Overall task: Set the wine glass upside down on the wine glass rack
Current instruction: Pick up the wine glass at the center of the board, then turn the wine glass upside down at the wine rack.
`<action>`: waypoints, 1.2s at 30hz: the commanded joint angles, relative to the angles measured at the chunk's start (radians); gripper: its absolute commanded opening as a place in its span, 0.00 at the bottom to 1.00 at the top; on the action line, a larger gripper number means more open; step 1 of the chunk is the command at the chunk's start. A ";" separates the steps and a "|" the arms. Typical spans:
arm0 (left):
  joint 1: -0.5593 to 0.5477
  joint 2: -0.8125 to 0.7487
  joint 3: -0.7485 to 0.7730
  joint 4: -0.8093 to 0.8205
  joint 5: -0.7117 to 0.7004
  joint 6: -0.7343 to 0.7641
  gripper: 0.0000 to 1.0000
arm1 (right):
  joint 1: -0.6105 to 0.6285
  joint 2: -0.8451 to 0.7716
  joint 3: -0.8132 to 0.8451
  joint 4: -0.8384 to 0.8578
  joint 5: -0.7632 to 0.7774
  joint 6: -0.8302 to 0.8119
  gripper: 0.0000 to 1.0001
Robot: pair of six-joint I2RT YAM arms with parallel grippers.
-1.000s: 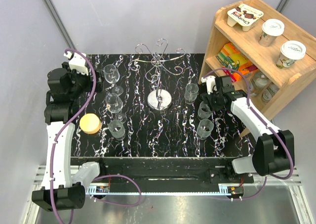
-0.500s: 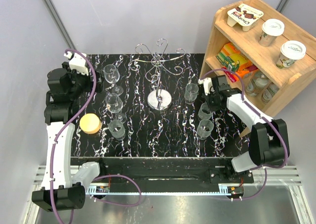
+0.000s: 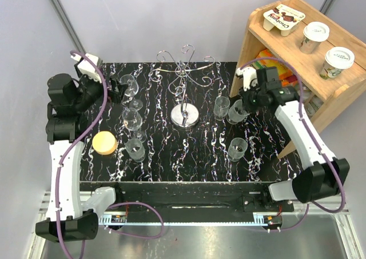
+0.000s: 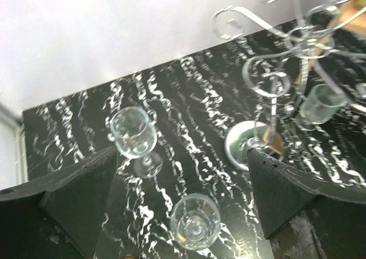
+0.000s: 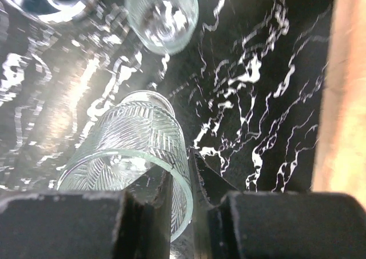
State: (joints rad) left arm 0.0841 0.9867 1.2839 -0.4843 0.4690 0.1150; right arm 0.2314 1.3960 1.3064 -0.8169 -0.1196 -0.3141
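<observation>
We note the right tool (image 5: 184,193) pinching the ribbed glass (image 5: 137,139) by its rim, tilted: a thin grip, so it may slip or knock the next glass (image 5: 162,10). The left tool (image 4: 180,156) is wide and empty.

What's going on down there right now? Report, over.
Left gripper open, empty, facing a stemmed glass. Right gripper shut on ribbed glass at its rim. Wine glass rack holds nothing yet. Small glass stands between them.
</observation>
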 commanded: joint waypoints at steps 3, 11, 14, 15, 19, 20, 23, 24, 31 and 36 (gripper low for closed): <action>-0.009 0.007 0.115 0.038 0.324 -0.080 0.99 | 0.009 -0.103 0.253 -0.215 -0.265 0.055 0.00; -0.141 0.010 0.166 0.033 0.494 -0.095 0.99 | 0.009 -0.071 0.505 -0.337 -0.517 0.095 0.00; -0.199 0.036 0.207 0.030 0.473 -0.100 0.99 | 0.009 -0.051 0.599 -0.349 -0.598 0.115 0.00; -0.226 0.049 0.222 0.030 0.455 -0.101 0.99 | 0.009 -0.043 0.635 -0.343 -0.620 0.130 0.00; -0.360 0.124 0.325 0.030 0.398 -0.147 0.99 | 0.009 0.017 0.795 -0.280 -0.716 0.222 0.00; -0.391 0.151 0.351 0.030 0.392 -0.156 0.99 | 0.011 0.035 0.839 -0.259 -0.739 0.251 0.00; -0.486 0.225 0.439 0.030 0.388 -0.176 0.99 | 0.009 0.106 0.960 -0.167 -0.848 0.370 0.00; -0.503 0.252 0.469 0.029 0.395 -0.173 0.99 | 0.009 0.132 0.991 -0.139 -0.891 0.409 0.00; -0.575 0.369 0.548 0.110 0.395 -0.163 0.99 | 0.013 0.254 1.130 0.008 -1.012 0.579 0.00; -0.578 0.426 0.588 0.134 0.456 -0.185 0.99 | 0.014 0.235 1.055 0.125 -1.012 0.627 0.00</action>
State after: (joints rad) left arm -0.4892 1.3952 1.8084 -0.4347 0.8795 -0.0383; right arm 0.2367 1.6657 2.3756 -0.8631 -1.0695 0.2146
